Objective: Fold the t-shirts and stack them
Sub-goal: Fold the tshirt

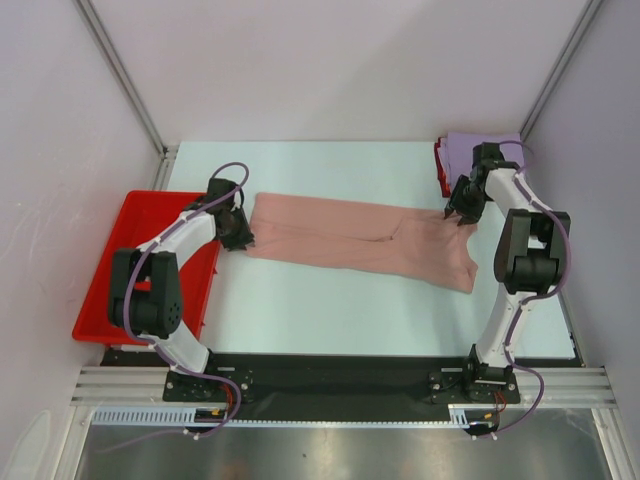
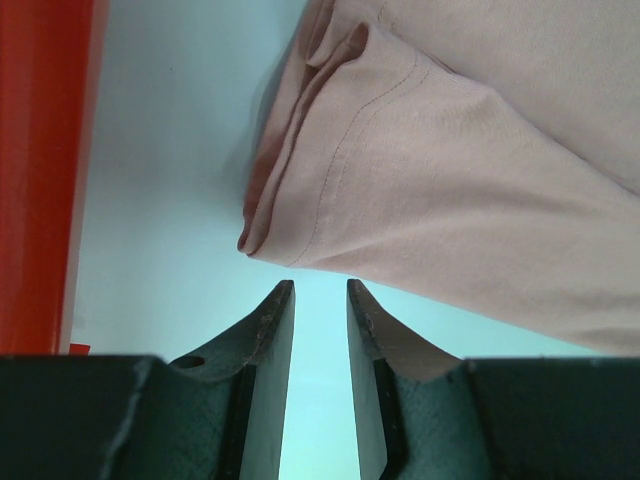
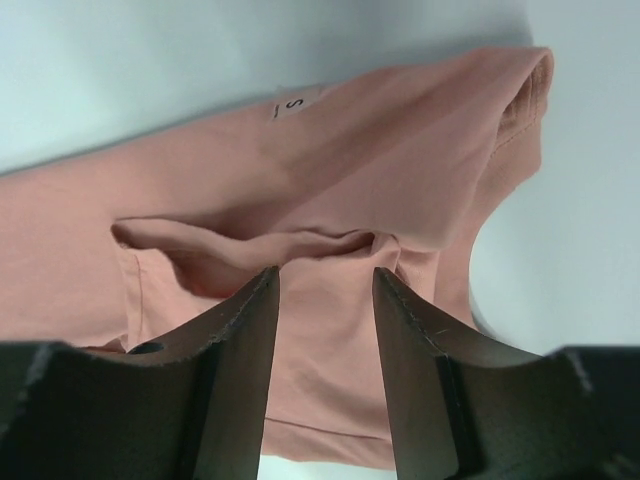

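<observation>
A dusty-pink t-shirt (image 1: 360, 238) lies folded into a long strip across the middle of the table. My left gripper (image 1: 241, 236) sits low at the strip's left end. In the left wrist view it (image 2: 320, 286) is open by a narrow gap with only table between the jaws, and the shirt's rolled edge (image 2: 300, 215) lies just past the fingertips. My right gripper (image 1: 460, 214) hovers over the right end. Its jaws (image 3: 325, 272) stand open over the pink cloth (image 3: 330, 180), with a raised fold just beyond the tips. Folded lavender (image 1: 485, 146) and red (image 1: 441, 166) t-shirts are stacked at the back right.
A red plastic tray (image 1: 140, 262) stands at the table's left edge beside the left arm, and its wall (image 2: 40, 150) fills the left of the left wrist view. Pale walls enclose the table on three sides. A size label (image 3: 291, 105) shows on the pink shirt.
</observation>
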Robot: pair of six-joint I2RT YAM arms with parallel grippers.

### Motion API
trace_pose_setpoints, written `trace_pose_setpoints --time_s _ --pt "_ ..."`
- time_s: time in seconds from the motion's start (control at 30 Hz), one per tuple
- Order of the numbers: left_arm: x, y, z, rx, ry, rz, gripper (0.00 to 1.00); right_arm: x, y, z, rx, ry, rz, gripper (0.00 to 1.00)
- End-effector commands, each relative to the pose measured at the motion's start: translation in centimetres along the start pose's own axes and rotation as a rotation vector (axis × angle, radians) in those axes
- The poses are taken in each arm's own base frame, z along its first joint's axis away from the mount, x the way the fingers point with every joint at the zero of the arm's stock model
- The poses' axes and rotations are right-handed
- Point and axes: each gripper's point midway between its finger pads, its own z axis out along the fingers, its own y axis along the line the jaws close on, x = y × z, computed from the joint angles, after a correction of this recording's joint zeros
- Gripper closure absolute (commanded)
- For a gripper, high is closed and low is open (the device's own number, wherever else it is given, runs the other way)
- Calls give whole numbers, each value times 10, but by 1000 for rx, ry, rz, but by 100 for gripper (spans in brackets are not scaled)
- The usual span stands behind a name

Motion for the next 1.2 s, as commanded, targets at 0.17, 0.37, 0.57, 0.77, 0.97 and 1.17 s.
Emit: trace_pose_setpoints --time_s 0.17,0.37,0.57,0.77,0.97,1.17 --pt "-5 -6 -6 22 -19 33 67 -9 -5 17 -10 -16 -23 53" --pt "-6 -5 -7 18 -17 37 67 -10 -7 26 -9 -8 -27 53" --pt "-6 -6 -7 19 -17 37 66 -14 -4 27 -16 -9 -29 72" --pt "-6 -6 -5 19 -17 40 67 -16 4 7 -12 -33 -26 97" --pt "-6 -4 -3 13 -18 38 67 -17 10 -24 -7 -66 -3 100" --pt "-6 -5 -1 16 -15 40 66 -31 15 -46 -14 -122 -4 100"
